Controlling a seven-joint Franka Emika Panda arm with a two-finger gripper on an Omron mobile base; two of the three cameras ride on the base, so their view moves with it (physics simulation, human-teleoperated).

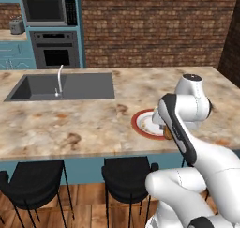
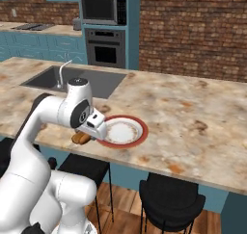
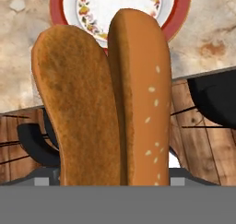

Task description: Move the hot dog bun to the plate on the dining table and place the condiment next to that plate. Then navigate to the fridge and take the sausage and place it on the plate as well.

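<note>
My gripper (image 3: 115, 176) is shut on the hot dog bun (image 3: 106, 103), an orange-brown bun split into two long lobes. The bun hangs over the front edge of the dining table (image 1: 70, 124), just short of the plate. In the right base view the bun (image 2: 80, 138) pokes out under the hand (image 2: 89, 124), left of the red-rimmed plate (image 2: 140, 133). The plate (image 1: 138, 124) lies near the table's front edge with nothing on its white centre; its rim (image 3: 182, 6) also shows beyond the bun's tip. The condiment, fridge and sausage are out of view.
A dark sink (image 1: 65, 87) with a tap (image 1: 59, 79) is set into the table's far left. Black stools (image 1: 124, 175) stand under the front edge below the bun. A microwave (image 1: 47, 9) and oven (image 1: 56, 53) sit in teal cabinets beside a brick wall.
</note>
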